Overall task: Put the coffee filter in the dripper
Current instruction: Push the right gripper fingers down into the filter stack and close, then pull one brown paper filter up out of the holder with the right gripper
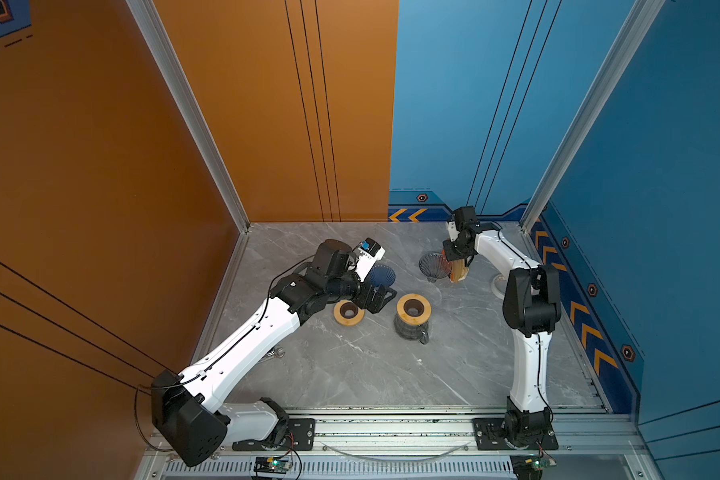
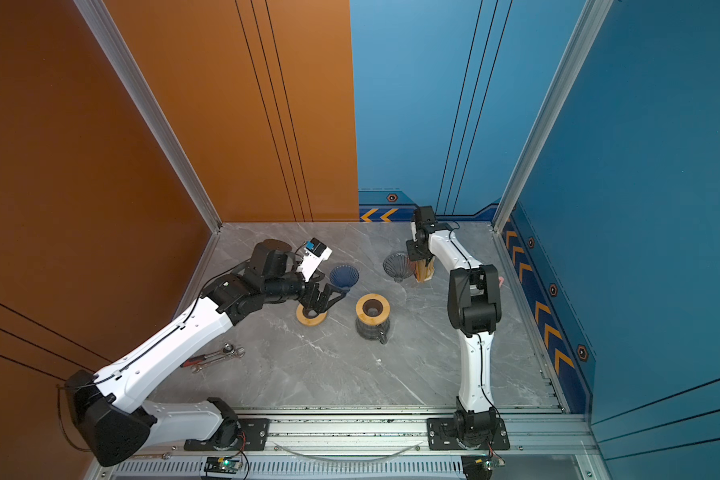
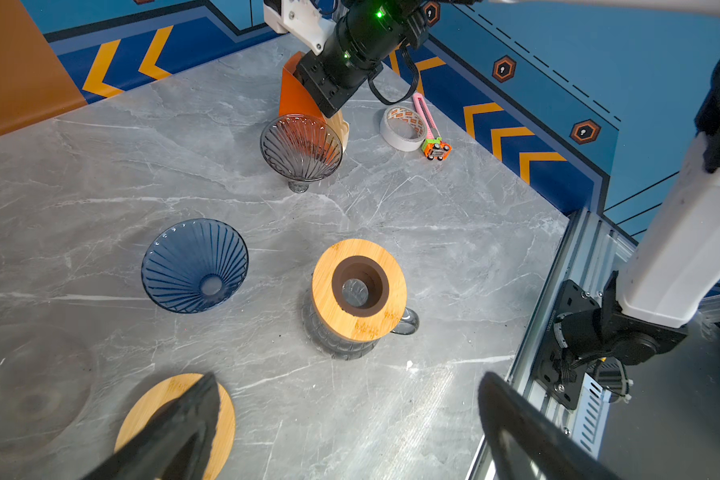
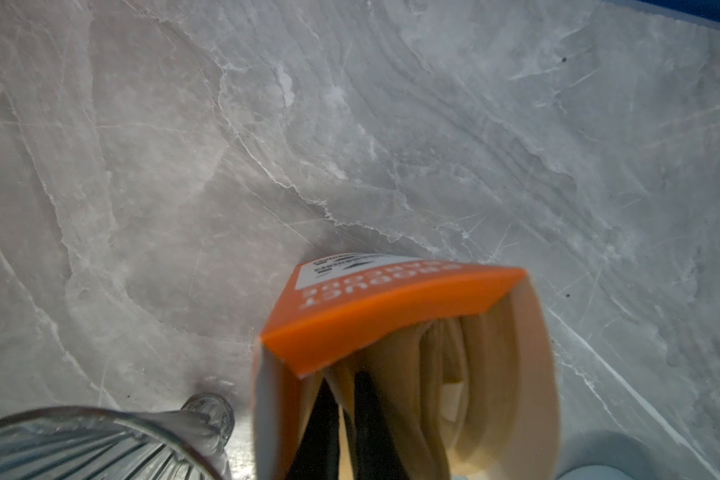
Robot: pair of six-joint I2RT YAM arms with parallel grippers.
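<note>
Two glass drippers (image 3: 195, 266), two wooden rings (image 3: 321, 291), one glass mug (image 3: 337, 349), one filter box (image 4: 391, 307), one tape roll (image 3: 391, 139)

Our right gripper (image 4: 344, 415) sits inside the filter box (image 4: 391, 316), a dripper (image 3: 301, 147) just beside it. Under our left gripper (image 3: 350, 380) lies a wooden ring (image 2: 313, 321); ahead of it sit a second dripper (image 3: 194, 266) and the mug (image 3: 337, 347).

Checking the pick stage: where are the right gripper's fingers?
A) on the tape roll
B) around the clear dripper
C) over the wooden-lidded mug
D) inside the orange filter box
D: the right wrist view shows the right gripper reaching into the open orange filter box, pinching a coffee filter, with the clear dripper beside it.
</note>
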